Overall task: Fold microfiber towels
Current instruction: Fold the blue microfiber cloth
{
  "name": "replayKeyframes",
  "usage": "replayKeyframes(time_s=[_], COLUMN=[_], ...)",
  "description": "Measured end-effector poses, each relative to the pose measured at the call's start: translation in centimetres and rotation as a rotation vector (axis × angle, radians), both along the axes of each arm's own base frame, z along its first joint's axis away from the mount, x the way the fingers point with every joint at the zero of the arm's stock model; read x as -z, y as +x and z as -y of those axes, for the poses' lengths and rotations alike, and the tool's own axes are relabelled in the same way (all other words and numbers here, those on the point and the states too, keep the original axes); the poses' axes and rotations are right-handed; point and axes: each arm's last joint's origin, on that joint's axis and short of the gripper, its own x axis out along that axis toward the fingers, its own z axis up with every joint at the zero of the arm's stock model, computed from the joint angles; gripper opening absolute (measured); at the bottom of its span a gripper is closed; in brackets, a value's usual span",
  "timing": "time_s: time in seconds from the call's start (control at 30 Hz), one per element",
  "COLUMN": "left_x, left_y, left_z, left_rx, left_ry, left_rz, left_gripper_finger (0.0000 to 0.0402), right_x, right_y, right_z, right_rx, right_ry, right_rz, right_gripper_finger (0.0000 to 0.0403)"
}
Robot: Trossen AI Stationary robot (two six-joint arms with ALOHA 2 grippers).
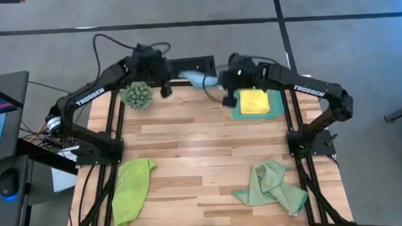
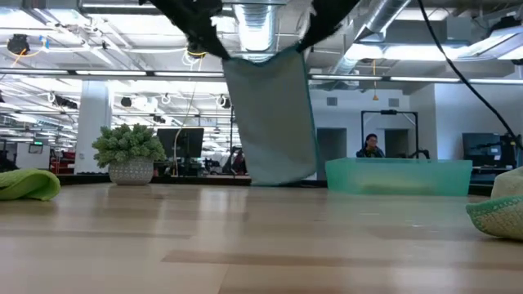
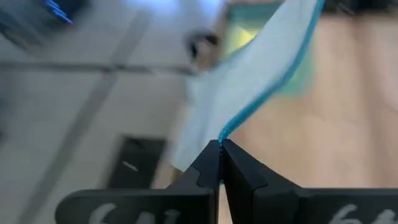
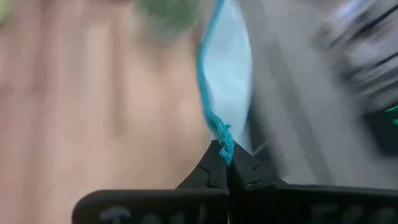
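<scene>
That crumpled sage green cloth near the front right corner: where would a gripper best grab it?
Probably at the corner flap of the pale sage towel pointing toward the table's front right, coming straight down from above. That flap spreads away from the bunched middle, so one layer seems easiest to pinch.

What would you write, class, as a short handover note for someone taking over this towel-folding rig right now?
Left gripper and right gripper: jaws shut, each on one corner of the soft light blue microfiber towel, hanging above the table's far edge.
Folded yellow microfiber towel lies in the rigid teal plastic tray: done.
Crumpled lime green microfiber towel near left, pale sage green microfiber towel near right: unfolded.
</scene>
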Motion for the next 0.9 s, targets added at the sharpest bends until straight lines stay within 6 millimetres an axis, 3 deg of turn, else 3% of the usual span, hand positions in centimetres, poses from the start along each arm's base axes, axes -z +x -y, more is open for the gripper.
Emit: replayKeyframes(time_s=[0.17, 0.37, 0.5, 0.7, 0.9], left_x=[5.0, 13.1, 16.3, 16.5, 14.9], left_y=[1.7, 2.9, 2.6, 2.2, 2.8], left_z=[4.8, 12.0, 16.9, 22.3, 22.5], left_rx=[0.227, 0.305, 0.313, 0.343, 0.332], left_ry=[-0.208, -0.301, -0.332, -0.355, -0.277], left_rz=[-0.124, -0.235, -0.245, -0.195, -0.170], left_gripper_finger=[0.0000, 0.0000, 0.0000, 0.0000, 0.0000], right_x=[5.8, 12.5, 15.2, 15.7, 15.9], right_y=[0.5, 0.6, -0.3, -1.7, -1.8], right_z=[-5.2, -12.7, -17.6, -22.8, -22.7], right_rx=[-0.034, -0.070, -0.098, -0.117, -0.070], right_ry=[0.189, 0.322, 0.422, 0.552, 0.577], right_rz=[-0.202, -0.192, -0.110, -0.034, -0.053], right_gripper_finger=[0.0000, 0.0000, 0.0000, 0.0000, 0.0000])
